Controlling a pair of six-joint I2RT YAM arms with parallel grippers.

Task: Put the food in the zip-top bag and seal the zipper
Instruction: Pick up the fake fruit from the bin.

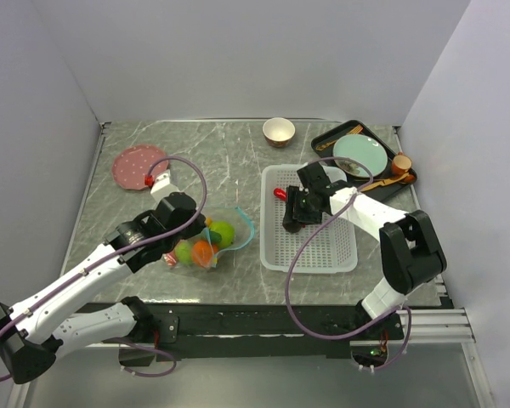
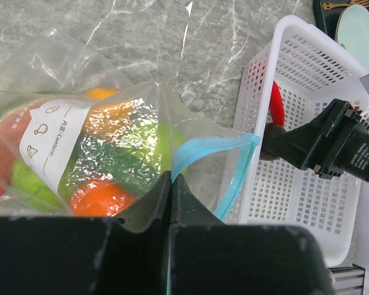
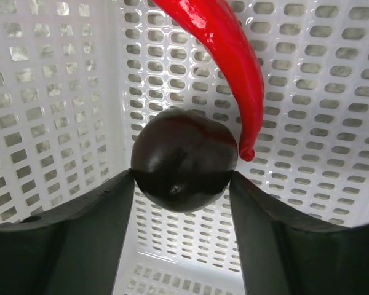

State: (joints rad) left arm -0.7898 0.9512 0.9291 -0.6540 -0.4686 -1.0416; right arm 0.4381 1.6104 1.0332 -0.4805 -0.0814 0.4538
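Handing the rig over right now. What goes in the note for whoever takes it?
Left gripper: shut, pinching the zip-top bag at its mouth edge.
Right gripper: down in the white basket, closing on both sides of the dark brown piece.
Done: most of the food is in the bag; orange and green pieces show through the plastic.
Left: move the dark brown piece and the red chili from the basket to the bag, then seal the zipper, which gapes open.

White basket (image 1: 331, 246) at three o'clock. Pink plate (image 1: 138, 163) at ten, small bowl (image 1: 279, 131) at twelve, black tray (image 1: 325, 134) at one.
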